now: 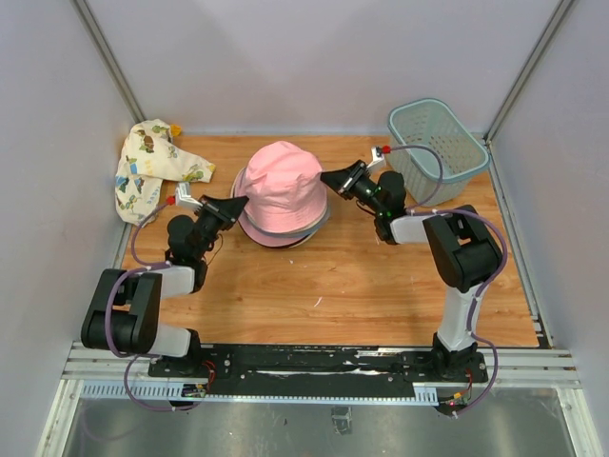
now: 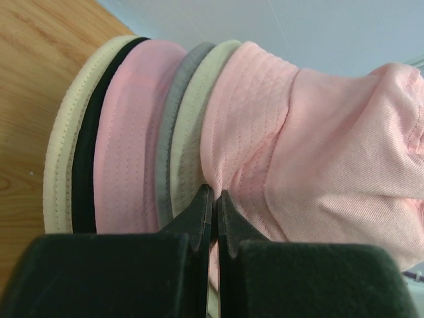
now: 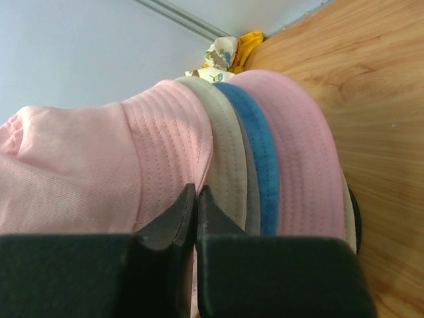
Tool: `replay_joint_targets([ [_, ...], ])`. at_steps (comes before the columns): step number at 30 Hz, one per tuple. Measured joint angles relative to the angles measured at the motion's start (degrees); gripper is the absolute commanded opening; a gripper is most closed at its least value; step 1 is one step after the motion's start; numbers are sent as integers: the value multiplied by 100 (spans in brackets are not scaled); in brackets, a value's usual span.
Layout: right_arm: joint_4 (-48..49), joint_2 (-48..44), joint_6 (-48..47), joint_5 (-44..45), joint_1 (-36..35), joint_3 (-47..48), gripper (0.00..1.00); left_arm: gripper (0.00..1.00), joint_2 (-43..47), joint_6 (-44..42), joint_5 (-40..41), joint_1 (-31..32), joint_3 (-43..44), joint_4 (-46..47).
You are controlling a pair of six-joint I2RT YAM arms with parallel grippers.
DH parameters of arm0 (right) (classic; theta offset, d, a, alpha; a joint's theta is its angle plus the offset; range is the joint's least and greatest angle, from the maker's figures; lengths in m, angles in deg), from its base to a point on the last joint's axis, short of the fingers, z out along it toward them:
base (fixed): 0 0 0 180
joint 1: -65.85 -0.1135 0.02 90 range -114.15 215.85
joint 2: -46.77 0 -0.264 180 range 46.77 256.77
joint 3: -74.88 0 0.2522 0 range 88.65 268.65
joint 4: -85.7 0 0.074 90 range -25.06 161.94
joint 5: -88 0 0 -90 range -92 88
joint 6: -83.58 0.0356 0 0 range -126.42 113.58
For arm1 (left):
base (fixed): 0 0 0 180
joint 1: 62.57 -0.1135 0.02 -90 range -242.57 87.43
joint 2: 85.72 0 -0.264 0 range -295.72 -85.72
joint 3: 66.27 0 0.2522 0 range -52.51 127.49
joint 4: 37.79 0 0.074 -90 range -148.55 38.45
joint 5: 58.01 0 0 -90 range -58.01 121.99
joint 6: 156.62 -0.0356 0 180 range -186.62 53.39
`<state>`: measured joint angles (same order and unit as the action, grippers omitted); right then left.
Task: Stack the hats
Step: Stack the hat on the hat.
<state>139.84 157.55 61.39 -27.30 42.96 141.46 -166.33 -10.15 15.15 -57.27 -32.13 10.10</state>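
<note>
A stack of bucket hats [image 1: 282, 195] stands on the wooden table, a pink hat [image 1: 284, 181] on top. In the left wrist view the brims below it run cream, grey, pink, black, cream [image 2: 132, 139]. In the right wrist view they run cream, grey, blue, pink [image 3: 265, 152]. My left gripper [image 1: 240, 202] is shut on the top pink hat's brim [image 2: 225, 165] at the stack's left side. My right gripper [image 1: 328, 177] is shut on the same brim [image 3: 189, 152] at the right side.
A patterned cream cloth [image 1: 147, 169] with a yellow piece lies crumpled at the back left corner, and shows in the right wrist view [image 3: 222, 56]. A grey-green slatted basket [image 1: 436, 141] stands at the back right. White walls enclose the table.
</note>
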Motion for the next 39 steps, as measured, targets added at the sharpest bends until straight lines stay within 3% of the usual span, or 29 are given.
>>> replay_joint_targets([
  [12, -2361, 411, -935, 50, -103, 1991, 11, 0, 442, 286, 304, 673, -796, 455],
  [14, -2671, 603, -1049, 52, -153, 2361, 15, 5, 597, 382, 363, 817, -946, 457],
  [16, -2933, 772, -1137, 48, -190, 2649, 23, 11, 782, 461, 426, 931, -1106, 428],
  [18, -3128, 868, -1204, 68, -225, 2763, 38, 21, 984, 535, 437, 994, -1235, 321],
  [21, -3394, 844, -1349, 164, -223, 2697, 53, 37, 1499, 584, 463, 1060, -1451, -223],
  [25, -3644, 479, -1508, 334, -208, 2317, 61, 48, 2371, 533, 688, 1095, -1563, -1467],
  [31, -3657, -361, -1558, 461, -127, 1788, 65, 50, 3563, 404, 1139, 1097, -1443, -2820],
  [39, -3571, -1508, -1585, 855, 50, 680, 69, 55, 4203, 192, 1572, 1097, -1121, -3963],
])
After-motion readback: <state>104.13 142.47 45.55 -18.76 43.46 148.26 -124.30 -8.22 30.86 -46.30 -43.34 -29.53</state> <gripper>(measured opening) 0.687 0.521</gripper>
